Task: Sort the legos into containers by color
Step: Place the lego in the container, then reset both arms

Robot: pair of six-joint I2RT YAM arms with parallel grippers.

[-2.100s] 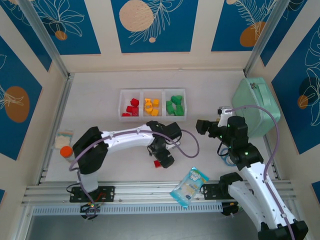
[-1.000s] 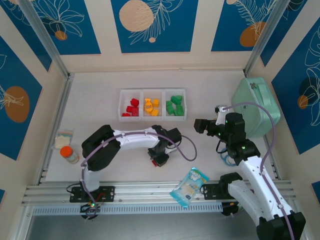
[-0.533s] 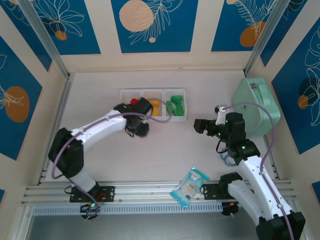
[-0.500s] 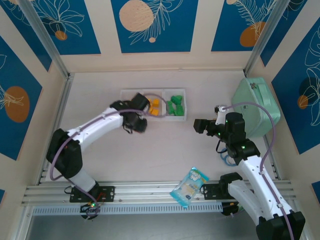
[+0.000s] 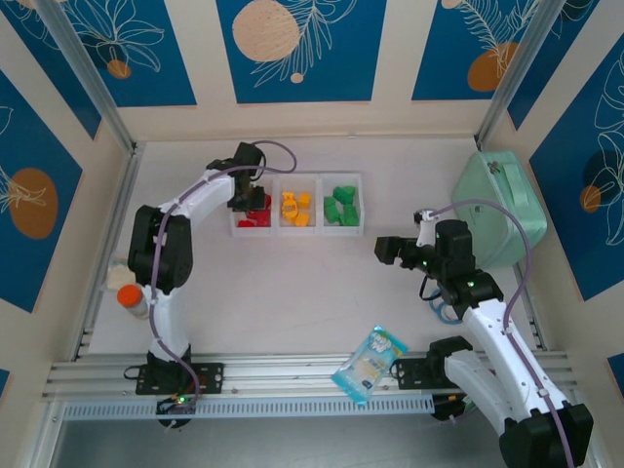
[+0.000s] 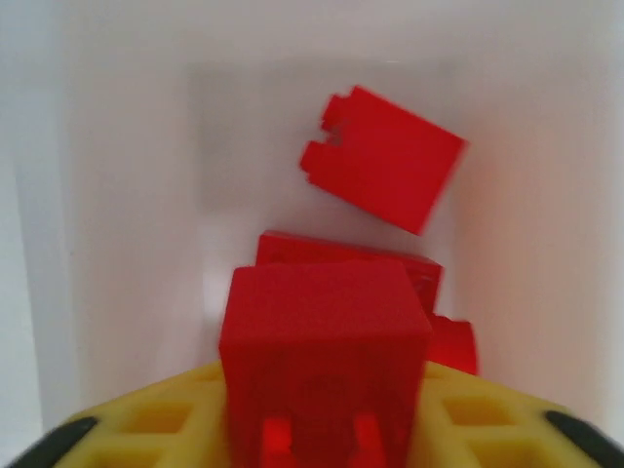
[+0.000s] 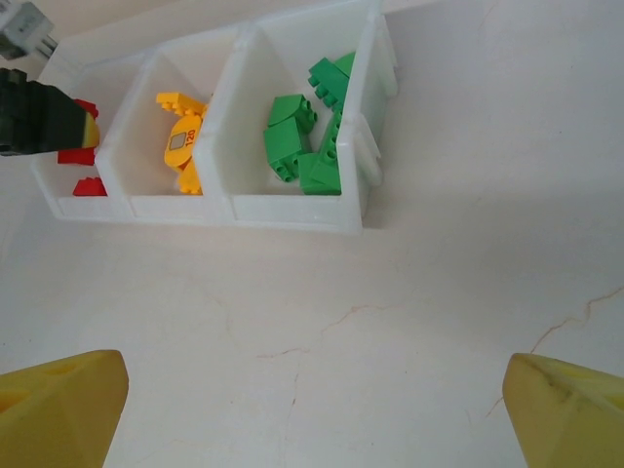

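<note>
**Last red brick reaches its bin**

The left gripper [image 5: 248, 191] has swung from mid-table to the red bin [image 5: 255, 232], leftmost of 3, carrying a red brick [image 6: 322, 331]. Its fingers are starting to open around the brick, which hangs just above the other reds [image 6: 382, 158] lying in the bin. The right gripper [image 5: 386, 250] waits wide open, well apart to the right. I see no loose bricks on the table [image 5: 292, 292], so a release likely finishes the sort.
</note>
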